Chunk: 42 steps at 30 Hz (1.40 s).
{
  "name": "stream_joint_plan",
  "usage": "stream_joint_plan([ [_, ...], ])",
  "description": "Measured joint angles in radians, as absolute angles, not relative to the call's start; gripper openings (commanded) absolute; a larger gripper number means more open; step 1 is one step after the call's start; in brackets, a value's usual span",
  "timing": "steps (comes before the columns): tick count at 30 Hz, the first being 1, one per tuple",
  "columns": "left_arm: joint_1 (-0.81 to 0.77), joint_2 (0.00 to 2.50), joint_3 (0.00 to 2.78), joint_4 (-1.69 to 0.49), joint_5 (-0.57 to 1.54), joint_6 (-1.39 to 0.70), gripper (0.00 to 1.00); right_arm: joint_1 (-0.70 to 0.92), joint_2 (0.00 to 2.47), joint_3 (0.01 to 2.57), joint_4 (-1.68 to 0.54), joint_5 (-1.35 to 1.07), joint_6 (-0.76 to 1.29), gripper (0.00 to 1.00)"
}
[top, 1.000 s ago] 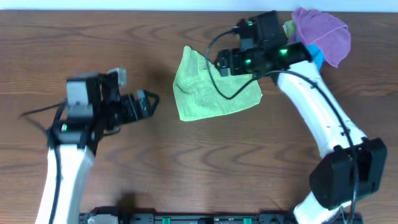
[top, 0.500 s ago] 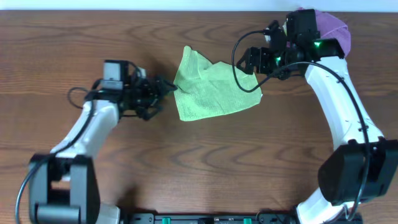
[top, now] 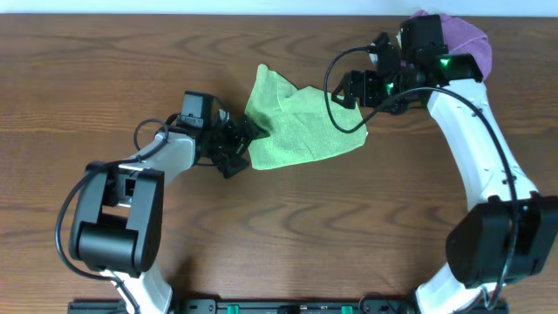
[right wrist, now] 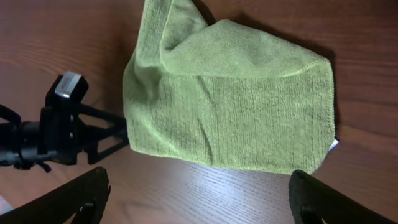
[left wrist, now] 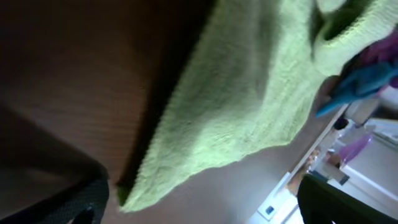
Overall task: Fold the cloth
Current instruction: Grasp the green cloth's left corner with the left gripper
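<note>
My left gripper (top: 251,139) had come a long way across the counter (top: 96,52) in the last second. It began far off on the left side. Now its tips were right at the left edge of the green cloth (top: 301,126). From the right wrist camera I saw its jaws spread apart, with nothing between them yet.

My right gripper (top: 347,90) had slid a little to the right and then stopped. It hung over the top right part of the cloth, jaws wide open and empty.

The cloth lay in the middle of the counter, mostly flat, with its top left corner flipped over and bunched up. It looked to be in the same place as before. A purple cloth (top: 462,35) sat in the far corner behind the right arm.

I thought the reaching part was done. The next job was to pinch that left edge so I could lift it over.
</note>
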<state>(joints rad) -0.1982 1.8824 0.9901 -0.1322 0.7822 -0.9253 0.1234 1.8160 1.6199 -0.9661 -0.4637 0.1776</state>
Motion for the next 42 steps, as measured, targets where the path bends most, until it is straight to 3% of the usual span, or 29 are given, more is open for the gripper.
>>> stream_joint_plan([
  [1,-0.205,1.885,0.990,-0.123,0.782,-0.935,0.85,0.123,1.816,1.620,-0.969,-0.464,0.177,0.92],
  [5,-0.238,1.897,0.991,-0.096,0.775,-0.962,0.50,0.123,1.816,1.620,-0.981,-0.464,0.174,0.92],
  [9,-0.257,1.897,0.992,-0.092,0.762,-0.971,0.07,0.123,1.816,1.620,-1.002,-0.450,0.168,0.92],
  [16,-0.254,1.897,0.992,-0.093,0.764,-0.958,0.06,0.123,1.816,1.607,-0.970,-0.374,0.140,0.92],
  [31,-0.158,1.897,0.992,-0.157,0.895,-0.828,0.06,0.117,1.819,1.155,-0.517,-0.343,0.179,0.85],
  [42,-0.150,1.897,0.992,-0.175,0.907,-0.780,0.06,0.110,1.819,1.031,-0.375,-0.317,0.244,0.81],
])
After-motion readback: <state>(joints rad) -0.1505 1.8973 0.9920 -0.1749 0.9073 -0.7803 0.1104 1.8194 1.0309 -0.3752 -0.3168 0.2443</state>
